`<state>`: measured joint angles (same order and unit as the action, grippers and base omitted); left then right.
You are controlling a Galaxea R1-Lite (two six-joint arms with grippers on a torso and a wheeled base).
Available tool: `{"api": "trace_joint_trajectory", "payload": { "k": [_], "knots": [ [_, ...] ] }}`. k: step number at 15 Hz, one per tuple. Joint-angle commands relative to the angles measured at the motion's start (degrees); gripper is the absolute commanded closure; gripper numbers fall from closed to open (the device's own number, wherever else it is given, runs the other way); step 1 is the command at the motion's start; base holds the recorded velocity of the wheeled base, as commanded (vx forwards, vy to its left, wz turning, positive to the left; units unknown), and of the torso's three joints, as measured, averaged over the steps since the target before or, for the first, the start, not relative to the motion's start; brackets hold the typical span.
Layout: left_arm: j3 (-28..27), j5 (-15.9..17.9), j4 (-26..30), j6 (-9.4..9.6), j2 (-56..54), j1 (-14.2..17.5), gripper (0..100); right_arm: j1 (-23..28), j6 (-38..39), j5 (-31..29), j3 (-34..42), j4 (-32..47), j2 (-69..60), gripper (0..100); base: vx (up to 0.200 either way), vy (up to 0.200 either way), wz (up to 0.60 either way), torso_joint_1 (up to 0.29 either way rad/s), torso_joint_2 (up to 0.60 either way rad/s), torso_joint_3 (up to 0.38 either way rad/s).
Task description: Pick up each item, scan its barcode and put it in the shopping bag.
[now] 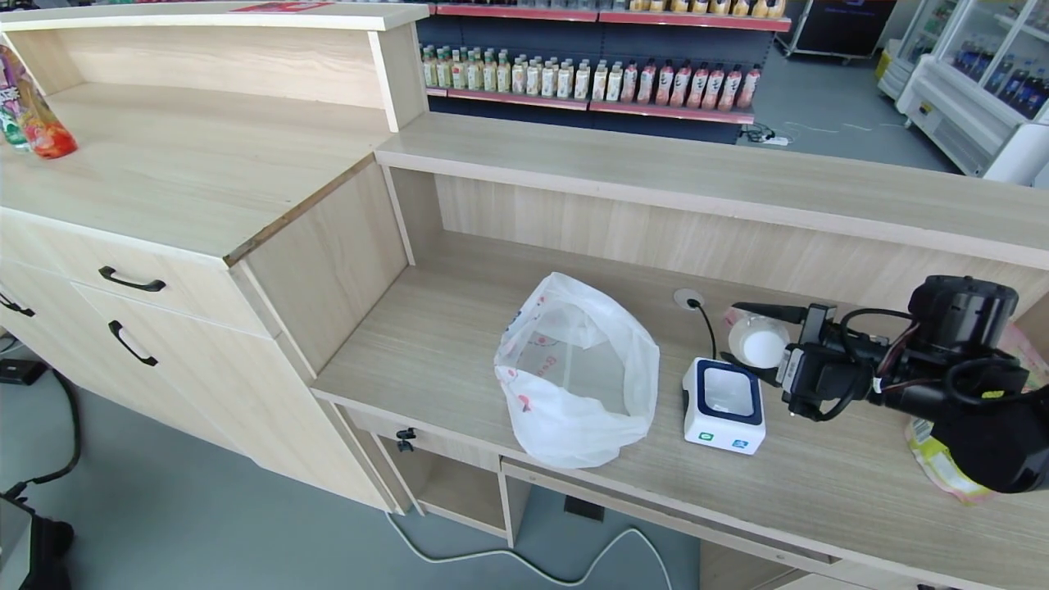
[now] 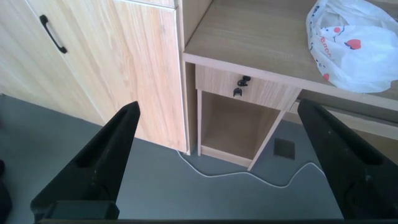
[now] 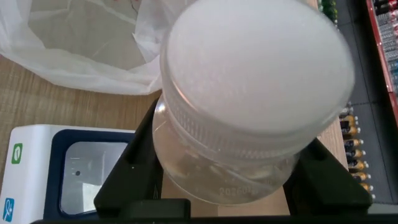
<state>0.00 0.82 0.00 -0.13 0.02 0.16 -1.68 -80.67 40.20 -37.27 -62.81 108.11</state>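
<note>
My right gripper (image 1: 742, 334) is shut on a clear jar with a white lid (image 1: 762, 348), held on its side just behind the blue-and-white barcode scanner (image 1: 725, 404) on the counter. Seen from the right wrist, the jar (image 3: 255, 93) sits between the black fingers (image 3: 134, 168), over the scanner (image 3: 74, 174) and close to the bag (image 3: 81, 43). The white shopping bag (image 1: 578, 373) stands open left of the scanner. My left gripper (image 2: 217, 162) hangs open over the floor beside the counter front, holding nothing, with the bag (image 2: 357, 43) up on the counter.
A yellow snack packet (image 1: 942, 459) lies on the counter under my right arm. A colourful packet (image 1: 33, 115) stands on the raised counter at far left. The scanner's cable (image 1: 705, 324) runs to a hole in the counter. A raised wooden ledge (image 1: 705, 176) backs the work surface.
</note>
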Motion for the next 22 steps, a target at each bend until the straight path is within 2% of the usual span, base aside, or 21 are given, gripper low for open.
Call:
{"api": "trace_joint_trajectory", "payload": {
  "k": [1,7,13,22],
  "knots": [
    [0.0,0.1,0.0,-0.04,0.0,0.0,0,0.0,-1.0,0.7,0.1,0.1,1.1,100,0.000,0.000,0.00,0.000,0.00,0.000],
    [0.0,0.0,0.0,-0.04,0.0,0.0,0,0.0,-2.7,1.2,-0.4,-0.3,3.7,100,0.000,0.000,0.00,0.000,0.00,0.000],
    [0.0,0.0,0.0,-0.04,0.0,0.0,0,0.3,-3.1,6.0,-1.3,-0.7,5.1,100,0.000,0.000,0.00,0.000,0.00,0.000],
    [0.0,0.0,0.0,-0.04,0.0,0.0,0,2.0,-6.0,6.4,-0.9,-0.2,4.7,100,0.000,0.000,0.00,0.000,0.00,0.000]
  ]
}}
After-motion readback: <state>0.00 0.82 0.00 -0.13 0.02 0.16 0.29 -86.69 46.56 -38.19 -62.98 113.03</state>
